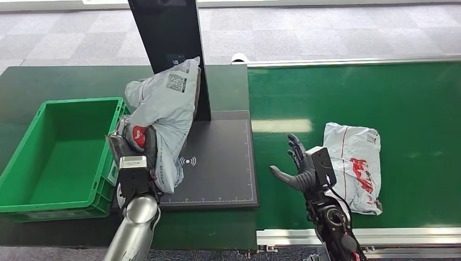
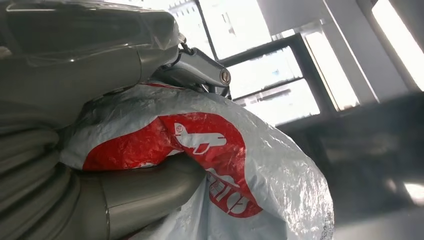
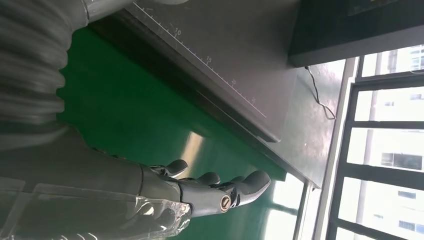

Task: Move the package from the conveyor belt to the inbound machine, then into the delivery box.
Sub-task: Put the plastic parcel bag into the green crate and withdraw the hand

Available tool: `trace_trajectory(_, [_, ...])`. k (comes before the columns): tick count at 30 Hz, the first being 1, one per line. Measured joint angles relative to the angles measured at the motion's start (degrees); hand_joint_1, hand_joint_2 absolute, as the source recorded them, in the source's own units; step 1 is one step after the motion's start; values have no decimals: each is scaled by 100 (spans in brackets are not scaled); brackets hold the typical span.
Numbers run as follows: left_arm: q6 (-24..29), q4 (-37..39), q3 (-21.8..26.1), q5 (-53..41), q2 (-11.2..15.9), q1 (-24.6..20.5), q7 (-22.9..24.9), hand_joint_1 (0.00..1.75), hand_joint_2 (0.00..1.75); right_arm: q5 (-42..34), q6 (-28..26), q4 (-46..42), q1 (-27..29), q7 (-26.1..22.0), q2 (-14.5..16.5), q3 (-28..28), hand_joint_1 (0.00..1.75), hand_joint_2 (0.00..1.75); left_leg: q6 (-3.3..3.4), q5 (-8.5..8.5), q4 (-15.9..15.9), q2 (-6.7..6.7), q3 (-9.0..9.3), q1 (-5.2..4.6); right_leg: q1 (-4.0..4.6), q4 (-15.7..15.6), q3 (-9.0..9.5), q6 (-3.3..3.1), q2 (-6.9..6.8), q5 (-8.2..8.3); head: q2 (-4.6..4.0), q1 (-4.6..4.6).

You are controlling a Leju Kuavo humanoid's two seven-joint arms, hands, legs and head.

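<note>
Gripping a grey package (image 1: pixel 163 103), the left robot hand (image 1: pixel 132 142) holds it upright over the inbound machine (image 1: pixel 217 163). Right robot hand (image 1: pixel 299 163) hovers over the conveyor belt (image 1: pixel 380 92), fingers spread, holding nothing.

Grey carpet tiles (image 1: pixel 65 38) spread across the floor beyond a dark green desk (image 1: pixel 49 81), a pale strip running along the far edge up top. Tall windows (image 3: pixel 385 145) with dark frames let in bright daylight, buildings faint through the glass, and a thin black cable (image 3: pixel 320 100) trails over the desk near the sill. A white glare patch (image 1: pixel 281 125) sits on the green surface.
</note>
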Motion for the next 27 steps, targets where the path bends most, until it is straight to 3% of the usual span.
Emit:
trace_trajectory(6, [7, -342, 1479, -143, -280, 64, 0, 175, 175, 25, -56, 146, -2, -32, 6, 77, 0, 175, 0, 0, 0, 0, 1, 1, 1, 0, -2, 0, 0, 0, 0, -2])
trace_trajectory(18, [9, -1033, 3219, 149, -383, 216, -2, 175, 175, 93, -176, 268, -7, -42, 73, 120, 0, 175, 0, 0, 0, 0, -2, 0, 1, 0, -4, 1, 1, -1, 0, -1])
trace_trajectory(23, [9, -1098, 3651, 130, -412, 221, -2, 175, 175, 116, -201, 268, -7, -42, 115, 120, 0, 175, -1, 0, -1, 0, -2, 1, 1, 0, -3, 1, 0, -1, 0, -1])
trace_trajectory(26, [9, -1166, 3885, -81, -421, 202, -2, 156, 175, 148, -215, 268, -8, -39, 143, 120, 0, 175, -1, 0, 0, 1, -3, 0, 1, 0, -3, 1, 1, -1, 0, 1])
trace_trajectory(27, [9, -1193, 3981, -227, -424, 185, -2, 128, 175, 164, -218, 269, -8, -36, 152, 120, 0, 175, 0, 0, 0, 1, -3, 0, 1, 0, -4, 1, 1, -1, 0, 1])
